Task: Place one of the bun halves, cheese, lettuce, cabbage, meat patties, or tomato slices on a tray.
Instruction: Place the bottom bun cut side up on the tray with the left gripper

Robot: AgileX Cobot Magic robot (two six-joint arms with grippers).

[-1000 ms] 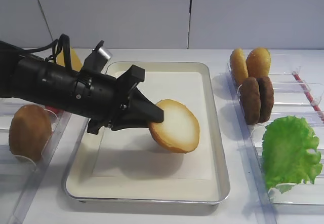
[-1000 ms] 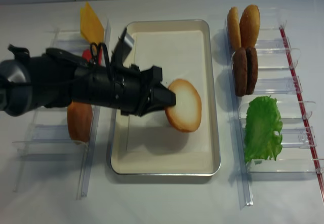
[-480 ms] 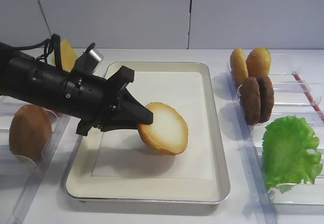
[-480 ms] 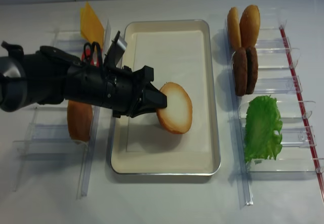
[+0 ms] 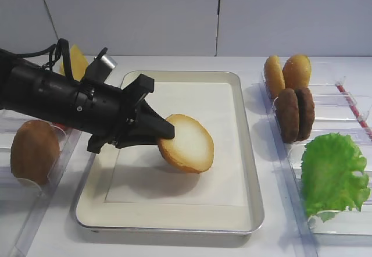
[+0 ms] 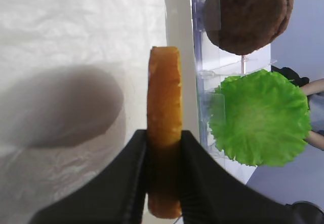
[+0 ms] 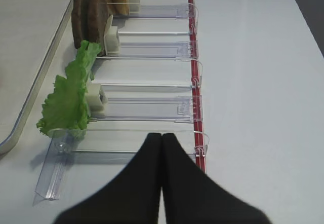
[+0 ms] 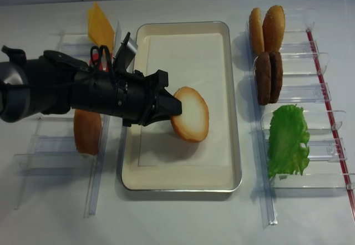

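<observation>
Front view raised, angled down across the tray (image 5: 244, 152) toward the back wall. Realsense straight overhead, farther off, sharing that tray (image 8: 236, 145) and both racks. Right wrist low, near, facing along the lettuce (image 7: 68, 100) rack. Left wrist very close above the liner.

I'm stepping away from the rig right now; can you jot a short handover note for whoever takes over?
Left claw: shut on the bun half, gripping its edge; the bun is held tilted above the tray, and whether its lower rim touches the paper liner I cannot tell.
Right claw: shut, empty, parked over the table beside the right-hand racks.
Lettuce and meat patties are in the right racks; cheese in the left rack.
Done: bun picked up and brought over the tray.
Left: lower it, release, withdraw.
</observation>
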